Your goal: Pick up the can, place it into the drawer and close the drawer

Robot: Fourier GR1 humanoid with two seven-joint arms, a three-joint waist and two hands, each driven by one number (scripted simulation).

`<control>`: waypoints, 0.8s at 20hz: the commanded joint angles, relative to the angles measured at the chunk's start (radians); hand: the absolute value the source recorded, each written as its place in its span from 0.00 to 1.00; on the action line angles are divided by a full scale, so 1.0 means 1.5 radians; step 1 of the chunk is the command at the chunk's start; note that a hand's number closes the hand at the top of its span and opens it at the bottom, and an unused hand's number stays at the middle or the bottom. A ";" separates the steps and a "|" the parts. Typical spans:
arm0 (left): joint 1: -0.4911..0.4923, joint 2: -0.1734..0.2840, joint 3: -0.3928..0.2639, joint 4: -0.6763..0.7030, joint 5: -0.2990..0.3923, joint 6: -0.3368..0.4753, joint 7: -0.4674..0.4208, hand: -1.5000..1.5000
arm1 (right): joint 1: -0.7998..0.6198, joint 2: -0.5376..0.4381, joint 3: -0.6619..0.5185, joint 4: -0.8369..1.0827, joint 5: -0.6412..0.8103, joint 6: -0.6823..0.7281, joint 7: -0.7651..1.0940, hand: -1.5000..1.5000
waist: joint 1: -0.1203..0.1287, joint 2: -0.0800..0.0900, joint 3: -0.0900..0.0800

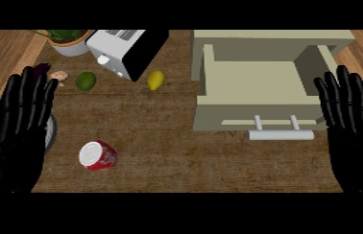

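- Can (98, 155): red with a white end, standing upright on the desk (170, 132), lower left area, white end up toward the camera. Nothing touches it.
- Drawer (259, 82): pale, pulled open at the right of the desk, inside looks bare. White bar handle (281, 134) on its front, facing the lower edge of the view.
- Can is well apart from the drawer, off to its left and lower in the view.
- Left hand (25, 118): at the left edge, upright, fingers straight and slightly spread, holding nothing. Sits just left of the can, no contact.
- Right hand (344, 113): at the right edge, upright, fingers straight, close together, holding nothing. Beside the drawer's right wall; cannot tell whether it touches.
- Along the top left: potted plant (69, 40), then a toaster (127, 51) with a white top and black side.
- Below the toaster: lime (86, 80) to the left, lemon (155, 80) to the right, apart from each other.
- Small pale item (59, 76) near the left fingers; too small to identify.
- Part of a grey round rim (51, 132) shows behind the left hand, mostly hidden.
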 commanded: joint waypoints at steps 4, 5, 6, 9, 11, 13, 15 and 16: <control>0.142 0.006 0.034 -0.123 0.017 -0.011 -0.005 0.00 | -0.032 0.014 -0.004 -0.003 0.006 -0.023 0.030 0.00 | 0.016 -0.003 0.016; 0.175 -0.015 0.025 -0.133 0.004 0.001 -0.024 0.00 | -0.020 0.008 -0.013 -0.033 -0.008 -0.018 0.052 0.00 | 0.014 -0.003 0.016; 0.249 -0.011 0.041 -0.159 0.018 -0.017 -0.058 0.00 | 0.008 0.004 -0.045 -0.019 -0.036 -0.008 0.010 0.00 | 0.020 -0.004 0.016; 0.271 -0.055 0.045 -0.106 0.001 0.069 0.115 0.00 | 0.066 0.017 -0.048 0.014 -0.009 -0.051 0.129 0.00 | 0.019 -0.003 0.017; 0.290 -0.057 0.046 -0.127 0.004 0.071 0.143 0.00 | 0.040 0.019 -0.051 0.012 -0.008 -0.060 0.149 0.00 | 0.015 -0.002 0.017; 0.333 -0.065 0.041 -0.175 0.020 0.068 0.150 0.00 | 0.061 0.002 -0.072 -0.020 -0.035 -0.040 0.148 0.00 | 0.011 -0.003 0.017; 0.325 -0.049 0.070 -0.224 0.026 0.070 0.203 0.00 | 0.039 0.006 -0.065 0.036 -0.023 -0.038 0.133 0.00 | 0.012 -0.002 0.017; 0.314 -0.057 0.057 -0.212 0.018 0.070 0.210 0.00 | 0.018 -0.017 -0.093 0.007 -0.041 -0.037 0.184 0.00 | 0.010 -0.002 0.017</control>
